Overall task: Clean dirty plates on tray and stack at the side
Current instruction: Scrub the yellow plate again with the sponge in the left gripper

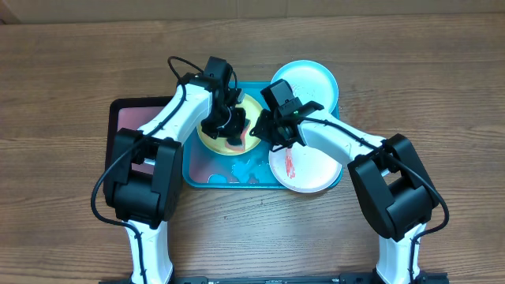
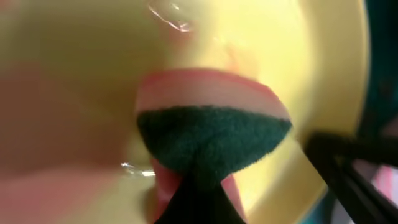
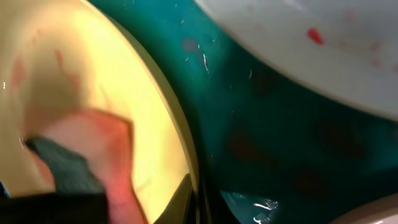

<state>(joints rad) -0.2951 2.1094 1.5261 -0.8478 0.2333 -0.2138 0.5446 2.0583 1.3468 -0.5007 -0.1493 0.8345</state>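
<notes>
1. Overhead I get bright, even light on the desk point(image 1: 63, 63), shadows soft.
2. My left wrist view is badly blurred around the sponge point(image 2: 214, 134); glints on the yellow-green plate point(image 2: 74, 50).
3. Right wrist: soft focus, wet sparkles on the tray point(image 3: 261, 137).

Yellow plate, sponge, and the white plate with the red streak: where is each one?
yellow plate point(image 2: 311, 56), left wrist view, on its bare inner surface.
sponge point(image 2: 211, 134), left wrist view, on its dark green scouring side.
white plate point(image 1: 314, 173), overhead view, on its bare white middle.
</notes>
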